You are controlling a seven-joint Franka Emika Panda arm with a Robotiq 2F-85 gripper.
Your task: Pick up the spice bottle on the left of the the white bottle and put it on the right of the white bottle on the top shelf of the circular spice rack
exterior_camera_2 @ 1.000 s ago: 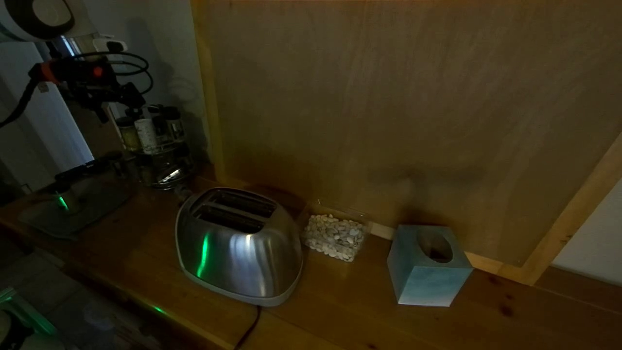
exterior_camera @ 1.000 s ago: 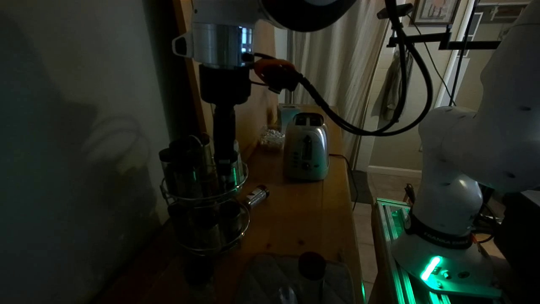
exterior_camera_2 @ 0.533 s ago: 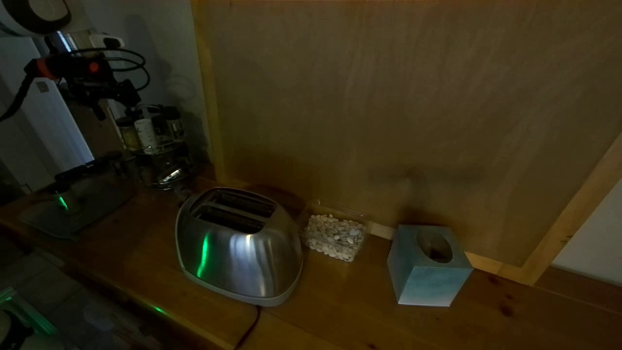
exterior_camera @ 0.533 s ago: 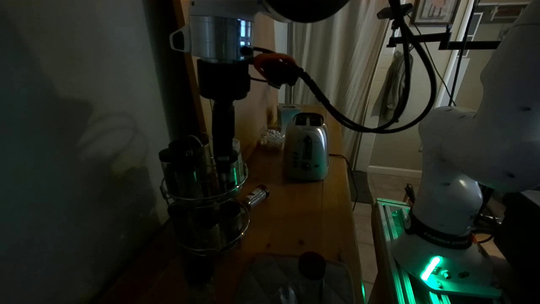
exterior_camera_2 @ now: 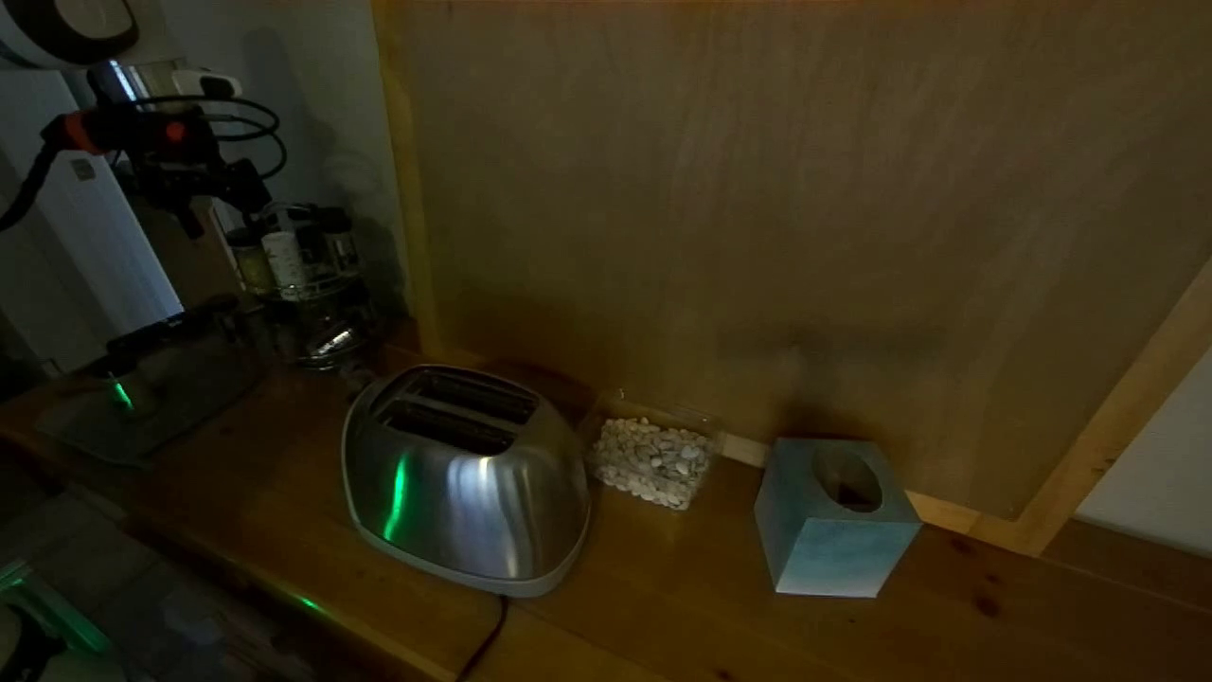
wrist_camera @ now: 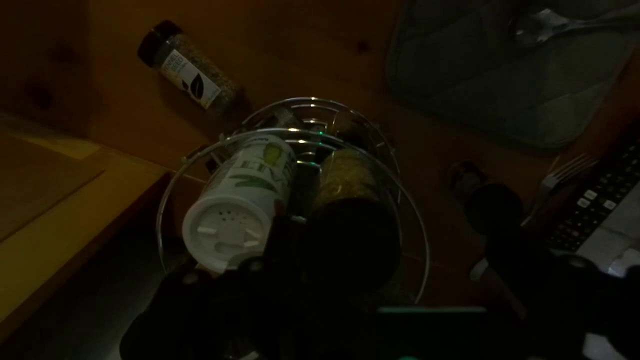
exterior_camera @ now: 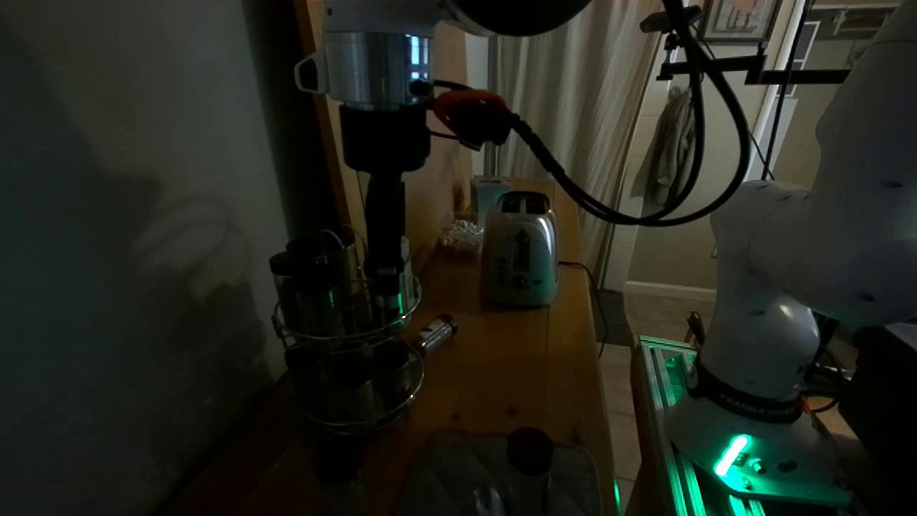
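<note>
The circular spice rack (exterior_camera: 358,337) holds jars on two tiers against the wall. In the wrist view, the white bottle (wrist_camera: 240,200) stands on the top shelf (wrist_camera: 320,133), its perforated lid towards the camera. A spice bottle (wrist_camera: 350,185) with yellowish contents and a dark cap stands beside it; both also show in an exterior view, the white bottle (exterior_camera_2: 284,260) and the spice bottle (exterior_camera_2: 251,263). My gripper (wrist_camera: 390,235) is open over the rack. One finger is between the two bottles at cap height; the other is well beyond the spice bottle's far side. Contact is too dark to tell.
A fennel seed jar (wrist_camera: 192,72) lies on the table by the rack. A toaster (exterior_camera_2: 464,511), a tray of pebbles (exterior_camera_2: 653,464) and a blue box (exterior_camera_2: 838,540) stand along the table. A grey mat (wrist_camera: 500,85) with a spoon lies near the rack. The wall is close behind.
My gripper has shifted a little left in one exterior view, staying over the rack and open. The bottles have not visibly moved.
</note>
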